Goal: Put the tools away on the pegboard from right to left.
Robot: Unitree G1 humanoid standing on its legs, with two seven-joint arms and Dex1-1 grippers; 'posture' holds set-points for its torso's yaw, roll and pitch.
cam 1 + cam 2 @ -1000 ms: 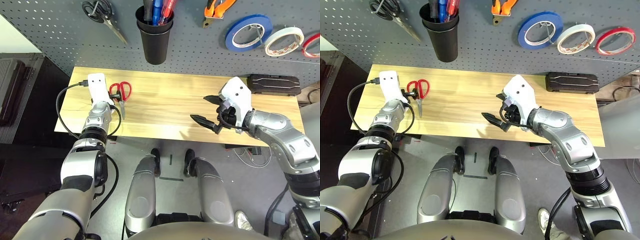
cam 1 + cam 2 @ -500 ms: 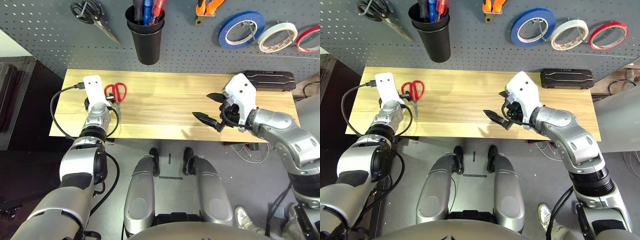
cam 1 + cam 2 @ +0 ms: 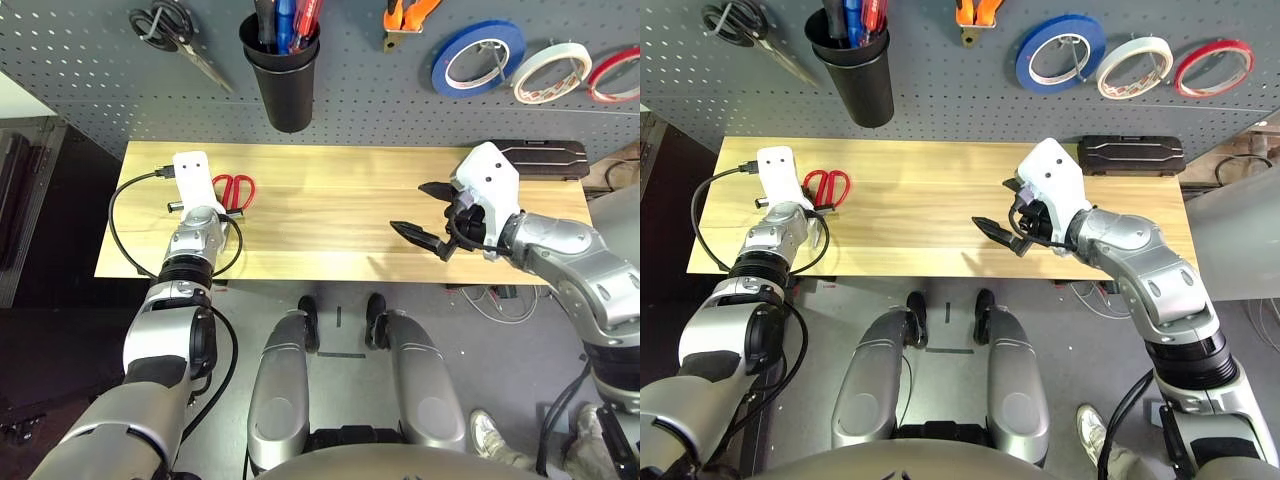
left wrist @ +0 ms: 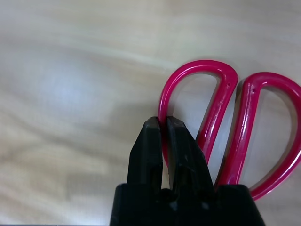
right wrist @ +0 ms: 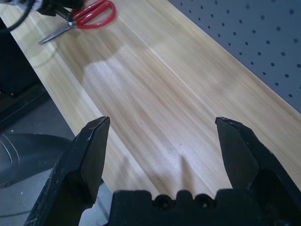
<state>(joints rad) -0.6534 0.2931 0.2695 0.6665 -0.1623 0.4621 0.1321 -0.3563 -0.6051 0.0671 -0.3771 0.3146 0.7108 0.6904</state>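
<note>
No lettering or brand can be read on anything in view. On the wooden table (image 3: 330, 215), pale with a lengthwise grain, the left gripper (image 4: 163, 126) has its two black fingers pinched together on one loop of the red-handled scissors (image 4: 235, 122), which lie flat near the table's left end with their glossy plastic handles toward the pegboard (image 3: 120, 90) and the steel blades toward the near edge. A black cable (image 3: 125, 235) curls from the left wrist across the table's left end.

The right gripper (image 3: 430, 215) hovers over the right half of the table with its fingers spread wide and nothing between them. Behind it, a flat black case (image 3: 545, 160) rests along the back edge of the table.

The pegboard, a dark grey panel with a regular grid of small holes, carries, from left to right, black-handled scissors (image 3: 175, 35), a black cup (image 3: 283, 70) holding pens or tools, orange-and-black-handled pliers (image 3: 405, 15), a blue tape roll (image 3: 472, 57), a white tape roll (image 3: 547, 72) and a red tape roll (image 3: 615, 75). The three rolls hang on metal hooks.
</note>
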